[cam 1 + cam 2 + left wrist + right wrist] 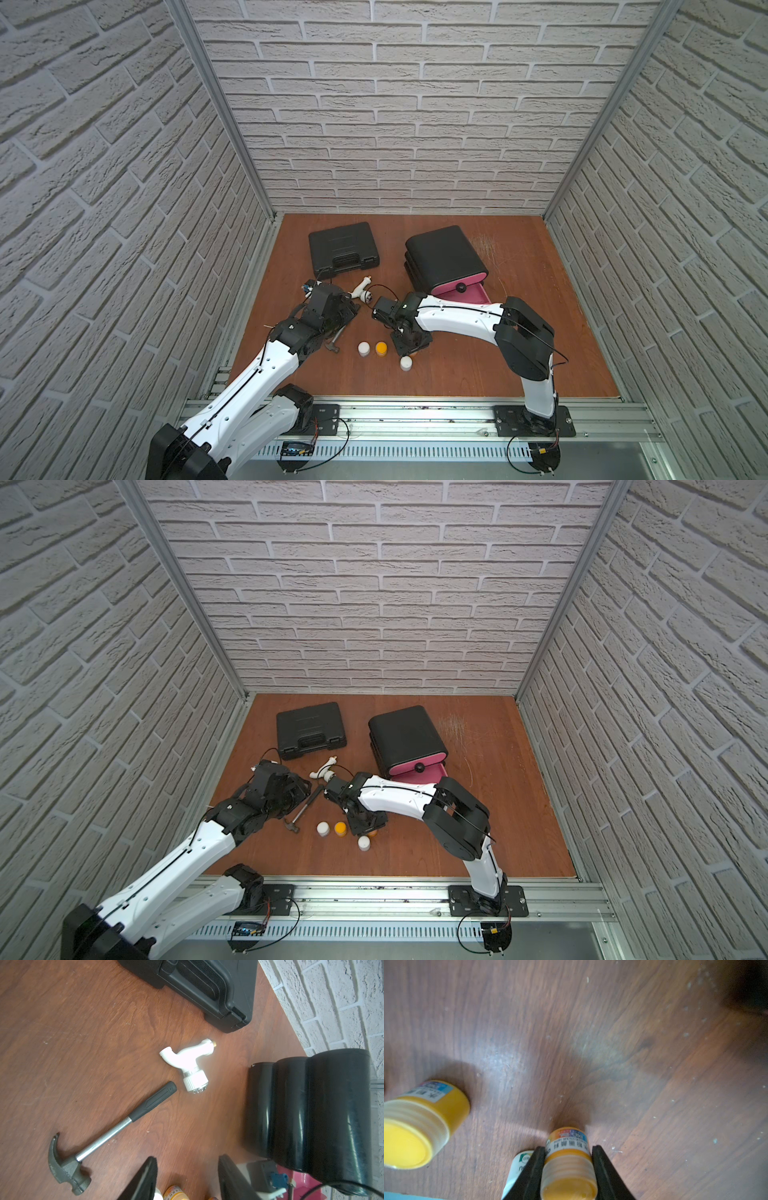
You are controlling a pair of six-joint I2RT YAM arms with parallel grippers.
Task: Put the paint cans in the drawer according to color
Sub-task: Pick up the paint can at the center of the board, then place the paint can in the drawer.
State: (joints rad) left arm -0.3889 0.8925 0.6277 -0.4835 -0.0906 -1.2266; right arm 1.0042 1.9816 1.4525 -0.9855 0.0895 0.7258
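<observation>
In the right wrist view my right gripper (567, 1148) is shut on an orange-yellow paint can (569, 1167) that stands on the wooden floor, one finger against each side. A white can (519, 1165) stands just beside it, and a second orange-yellow can (421, 1122) a little farther off. In both top views a white can (363, 348), an orange can (381, 348) and another white can (406, 363) stand near the front. The black drawer chest (444, 257) stands at the back right with a pink drawer (478, 294) pulled out. My left gripper (188, 1157) is open and holds nothing.
A hammer (108, 1138) lies under the left arm, with a white pipe fitting (187, 1064) beyond its handle. A flat black tool case (343, 249) lies at the back left. Brick walls close in three sides, and a metal rail (415, 411) runs along the front.
</observation>
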